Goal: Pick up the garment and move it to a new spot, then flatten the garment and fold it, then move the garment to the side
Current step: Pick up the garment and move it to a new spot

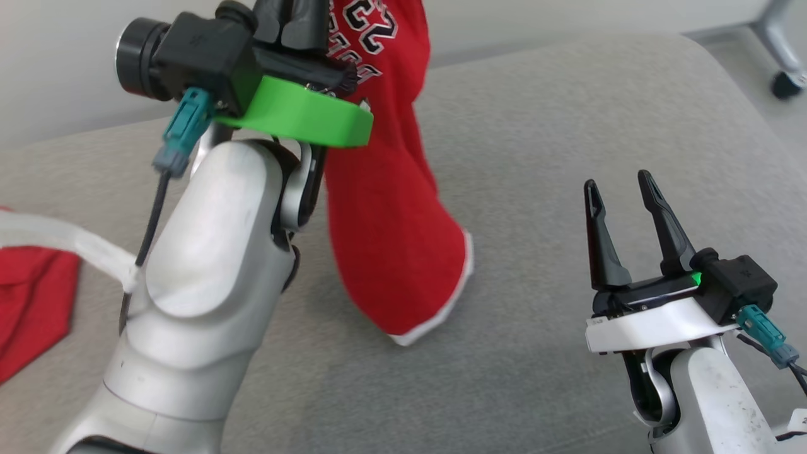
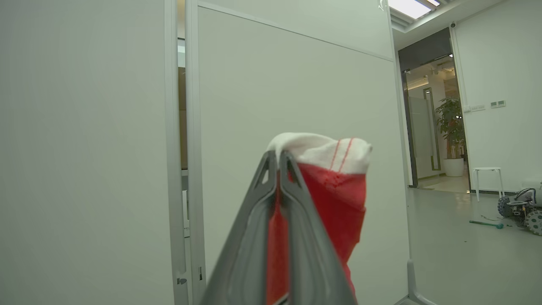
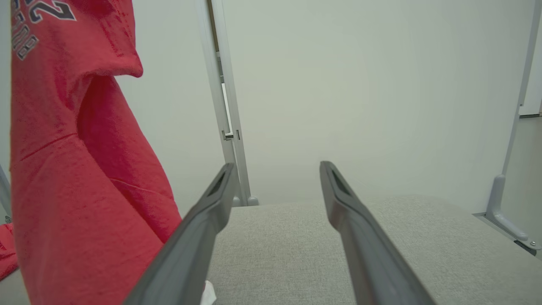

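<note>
A red garment (image 1: 388,208) with white trim and dark lettering hangs from high up, its lower hem touching the grey padded surface (image 1: 555,126). My left gripper (image 1: 302,19) is raised at the top of the head view, shut on the garment's white-edged top; the left wrist view shows the gripper (image 2: 278,156) pinching red and white cloth (image 2: 334,182). My right gripper (image 1: 621,183) stands open at the lower right, apart from the garment, with nothing between its fingers. In the right wrist view the garment (image 3: 72,169) hangs to the left of the open gripper (image 3: 275,167).
Another piece of red cloth (image 1: 31,296) lies at the left edge of the surface. A white partition wall (image 3: 360,84) stands behind the surface. A caster leg (image 1: 785,69) shows at the top right on the floor.
</note>
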Controlling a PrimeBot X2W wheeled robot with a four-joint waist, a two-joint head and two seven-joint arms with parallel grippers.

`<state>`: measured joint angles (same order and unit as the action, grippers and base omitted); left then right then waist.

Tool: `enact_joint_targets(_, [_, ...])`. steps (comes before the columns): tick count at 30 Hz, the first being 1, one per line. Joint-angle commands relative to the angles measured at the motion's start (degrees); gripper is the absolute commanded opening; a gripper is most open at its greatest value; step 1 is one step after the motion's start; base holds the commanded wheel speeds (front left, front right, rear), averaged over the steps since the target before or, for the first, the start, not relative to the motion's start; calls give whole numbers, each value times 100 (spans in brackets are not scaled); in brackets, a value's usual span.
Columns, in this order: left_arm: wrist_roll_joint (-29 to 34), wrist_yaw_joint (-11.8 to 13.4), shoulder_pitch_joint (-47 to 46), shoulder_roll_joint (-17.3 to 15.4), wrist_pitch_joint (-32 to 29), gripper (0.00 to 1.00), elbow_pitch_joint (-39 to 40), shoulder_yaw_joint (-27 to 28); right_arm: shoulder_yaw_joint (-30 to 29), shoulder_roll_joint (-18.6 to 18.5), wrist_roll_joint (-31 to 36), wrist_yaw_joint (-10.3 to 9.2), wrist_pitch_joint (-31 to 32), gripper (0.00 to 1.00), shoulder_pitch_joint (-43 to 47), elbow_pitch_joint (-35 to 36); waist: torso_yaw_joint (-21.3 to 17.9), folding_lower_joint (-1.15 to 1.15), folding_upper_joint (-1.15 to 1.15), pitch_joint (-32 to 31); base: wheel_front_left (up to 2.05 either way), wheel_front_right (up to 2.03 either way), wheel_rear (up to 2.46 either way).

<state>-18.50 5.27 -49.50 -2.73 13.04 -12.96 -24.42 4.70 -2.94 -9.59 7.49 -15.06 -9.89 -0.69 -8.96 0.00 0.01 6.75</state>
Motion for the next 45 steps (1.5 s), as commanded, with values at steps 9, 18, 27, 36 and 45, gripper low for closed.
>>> enact_joint_targets(9, [304,0,-775,-67,211,17,-2202,34,88,8,-379,1,-18,100,-171,-96,-1890,0,-1,835,0,0,0])
enact_joint_targets(18, [262,-46,-803,-41,218,100,-3095,89,32,4,-359,1,-19,100,-177,-84,-1623,0,-1,791,0,0,0])
enact_joint_targets(27, [299,-156,92,-130,212,100,-2020,621,-154,1,21,1,-19,100,-10,-42,-623,0,-1,395,0,0,0])
enact_joint_targets(36, [484,-498,1865,-253,212,100,-548,1001,-339,-1,390,1,-19,100,291,-76,278,0,-1,-52,0,0,0])
enact_joint_targets(45, [768,-536,3674,-119,212,100,475,1185,-393,-2,497,1,-18,100,521,-105,551,0,-1,-356,0,0,0])
